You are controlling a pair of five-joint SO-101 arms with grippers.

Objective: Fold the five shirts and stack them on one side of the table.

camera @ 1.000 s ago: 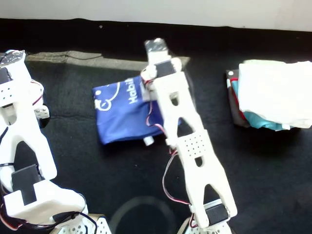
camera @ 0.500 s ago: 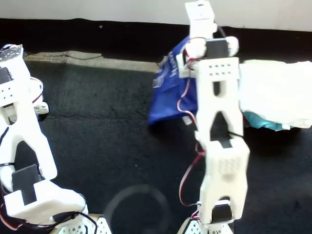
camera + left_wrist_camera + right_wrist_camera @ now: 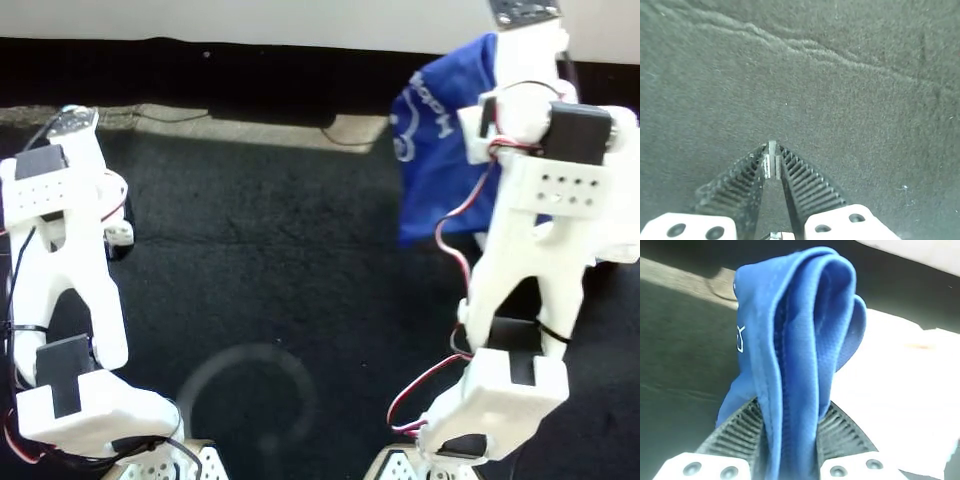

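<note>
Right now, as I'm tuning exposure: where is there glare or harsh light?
High view: a sunlit strip crosses the far edge of the mat. Right wrist view: the white pile behind the blue shirt is washed out. Left wrist view: mat evenly lit, no glare.

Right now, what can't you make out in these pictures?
- Right wrist view: the blue shirt, clamped in the right gripper, covers part of the white shirt; anything beneath it is hidden.
- High view: the top edge cuts off the gripper end of the arm holding the blue shirt.

Left tool, jaws closed, over dark, seemingly felt-like cloth.
</note>
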